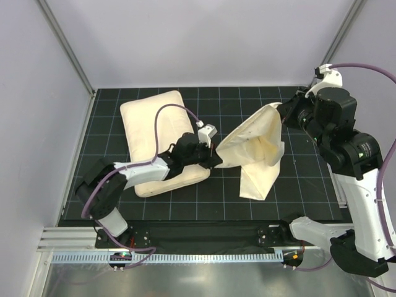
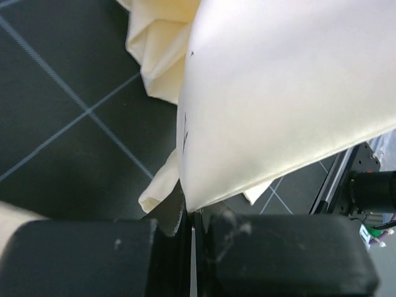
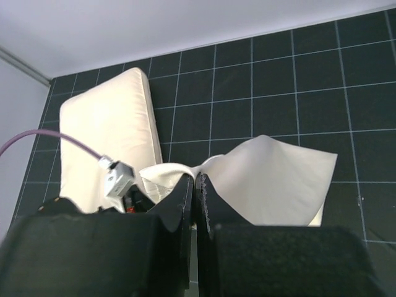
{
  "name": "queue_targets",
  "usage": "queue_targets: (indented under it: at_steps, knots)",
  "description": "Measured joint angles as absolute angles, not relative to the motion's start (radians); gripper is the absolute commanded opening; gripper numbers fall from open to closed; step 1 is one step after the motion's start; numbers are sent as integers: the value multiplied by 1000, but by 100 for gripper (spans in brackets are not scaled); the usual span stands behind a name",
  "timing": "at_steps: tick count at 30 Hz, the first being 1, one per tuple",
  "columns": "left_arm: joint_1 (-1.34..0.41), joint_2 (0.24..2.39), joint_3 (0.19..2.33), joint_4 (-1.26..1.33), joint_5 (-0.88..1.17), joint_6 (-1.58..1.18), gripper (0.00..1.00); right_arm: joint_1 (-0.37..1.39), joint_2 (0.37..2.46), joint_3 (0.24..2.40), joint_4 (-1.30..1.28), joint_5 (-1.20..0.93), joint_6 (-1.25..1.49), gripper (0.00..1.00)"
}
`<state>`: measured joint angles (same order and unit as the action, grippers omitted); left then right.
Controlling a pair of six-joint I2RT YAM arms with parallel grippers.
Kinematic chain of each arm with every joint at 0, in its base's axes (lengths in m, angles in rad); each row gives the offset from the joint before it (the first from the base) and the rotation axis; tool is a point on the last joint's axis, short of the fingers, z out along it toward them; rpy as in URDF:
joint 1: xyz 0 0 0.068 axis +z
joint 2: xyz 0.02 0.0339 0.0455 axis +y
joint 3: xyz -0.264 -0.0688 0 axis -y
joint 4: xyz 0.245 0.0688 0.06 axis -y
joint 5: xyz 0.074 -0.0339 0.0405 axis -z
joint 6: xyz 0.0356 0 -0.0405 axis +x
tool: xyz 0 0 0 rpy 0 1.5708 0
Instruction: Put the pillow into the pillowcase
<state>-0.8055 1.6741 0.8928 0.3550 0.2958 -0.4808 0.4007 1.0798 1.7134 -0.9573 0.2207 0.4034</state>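
The pillowcase (image 1: 257, 145) is held off the black gridded worktop (image 1: 204, 105) between the two arms, right of centre in the top view. Its upper right corner is lifted toward the right gripper (image 1: 279, 114). The right wrist view shows those fingers (image 3: 179, 204) pressed together, with the cloth meeting their tips, so this gripper is clamped on the fabric. From that corner the cloth slopes down and leftward to the left gripper (image 1: 216, 162), which pinches the left edge. In the left wrist view the two black fingers (image 2: 272, 247) stand closed, with the cream hem caught at the narrow seam between them. A loose fold hangs beside them onto the mat. The lower part of the pillowcase droops to the worktop in a wrinkled flap near the front.

The pillow (image 1: 154, 124) lies flat on the worktop, left of the pillowcase and wholly outside it. It is angled, with its far end toward the back wall. The left arm reaches across the pillow's near end, and the gripper sits just past the pillow's right edge.
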Motion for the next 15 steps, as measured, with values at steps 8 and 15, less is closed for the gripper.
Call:
queue_targets:
  at_steps: [8,15]
  knots:
    - [-812,1377,988,25,77,-465,0,337,1051,1758,-941,212,386,4]
    - [-818,1145,1420,-361,-53,-444,0,336,952,1839,-909,192,376,4]
